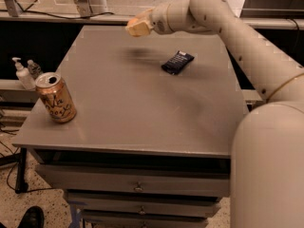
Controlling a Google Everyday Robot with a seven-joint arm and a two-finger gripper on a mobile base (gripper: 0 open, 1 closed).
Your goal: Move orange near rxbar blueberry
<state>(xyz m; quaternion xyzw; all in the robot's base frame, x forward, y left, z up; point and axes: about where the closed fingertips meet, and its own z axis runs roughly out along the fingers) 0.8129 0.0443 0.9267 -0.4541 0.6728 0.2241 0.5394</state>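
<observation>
The orange (137, 27) is a small yellow-orange fruit held in my gripper (140, 25), which is shut on it. It hangs above the far part of the grey table (133, 108), with its shadow on the tabletop below. The rxbar blueberry (177, 62) is a flat dark navy bar lying on the table, right of and nearer than the orange. My arm (228, 27) reaches in from the right, over the back of the table.
A copper-coloured drink can (56, 98) stands near the table's left front edge. Two small dispenser bottles (22, 73) stand on a ledge left of the table. Drawers (137, 186) sit under the tabletop. A dark shoe (31, 217) shows at the bottom left.
</observation>
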